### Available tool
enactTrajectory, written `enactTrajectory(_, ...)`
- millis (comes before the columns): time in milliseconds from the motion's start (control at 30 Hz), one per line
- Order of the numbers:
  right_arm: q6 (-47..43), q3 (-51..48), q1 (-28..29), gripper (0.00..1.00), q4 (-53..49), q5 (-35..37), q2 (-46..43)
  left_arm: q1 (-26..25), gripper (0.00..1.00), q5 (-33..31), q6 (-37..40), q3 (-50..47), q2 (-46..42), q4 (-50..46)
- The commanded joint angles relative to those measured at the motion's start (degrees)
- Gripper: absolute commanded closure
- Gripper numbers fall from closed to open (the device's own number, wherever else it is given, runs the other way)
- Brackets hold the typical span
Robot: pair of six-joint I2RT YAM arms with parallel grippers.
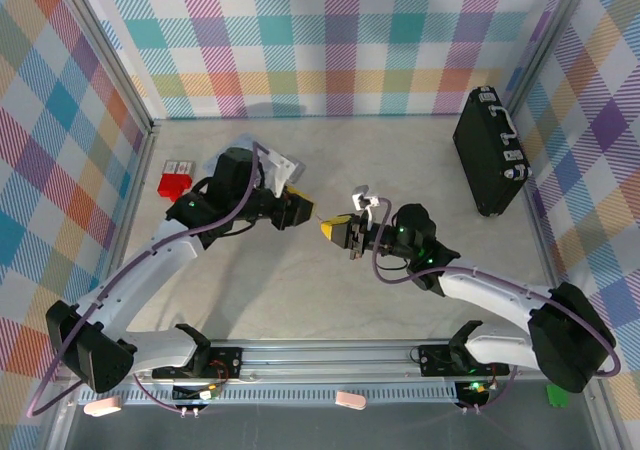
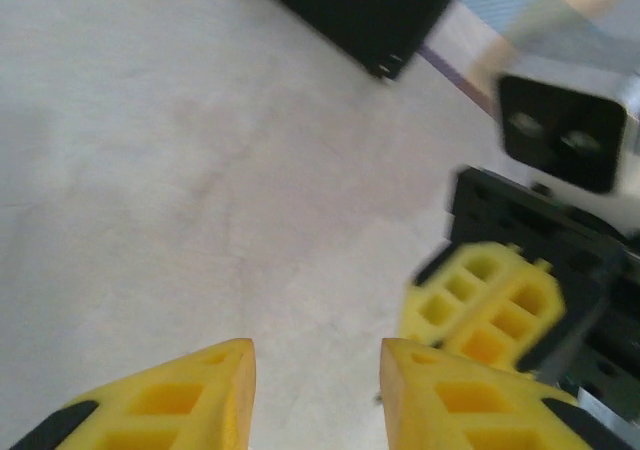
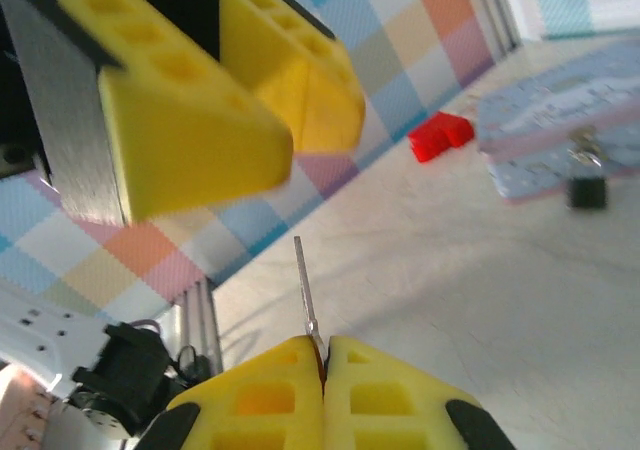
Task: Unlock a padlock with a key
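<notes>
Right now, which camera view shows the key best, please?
The right wrist view: the key sticks up as a thin sliver from the shut right gripper. In the top external view it is too small to tell; the left wrist view blurs that gripper.

Bright even light, blurry wrist views

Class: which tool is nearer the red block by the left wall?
Left. The left tool lies to the right of the red block; the right tool, shut on the key, is farther right, beyond the left one.
</notes>
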Motion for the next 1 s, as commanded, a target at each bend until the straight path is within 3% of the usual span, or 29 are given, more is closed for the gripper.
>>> enactTrajectory(0,-3.3,3.6,0.2,1.0,-12.9,5.2,-2.2,4.1,0.56,-8.4,-11.8,-2.5,-3.1,7.3)
enactTrajectory(167,-5.8,5.7,0.2,1.0,-23.4,9.7,-5.1,8.4,0.49,-25.2,-18.5,-3.3,-1.7,-0.1)
enactTrajectory(300,-7.0,4.7,0.2,1.0,-26.0,12.1,-8.8,8.6,0.48,-31.5,-21.3,-6.0,3.0,1.6)
enactTrajectory(700,-5.2,0.2,0.2,1.0,-24.7,10.7,-15.0,10.7,0.47,-33.6,-25.5,-7.7,22.2,21.8)
enactTrajectory(967,-5.8,-1.2,0.2,1.0,-26.5,11.0,-19.1,12.7,0.46,-37.3,-27.7,-4.7,31.6,25.5)
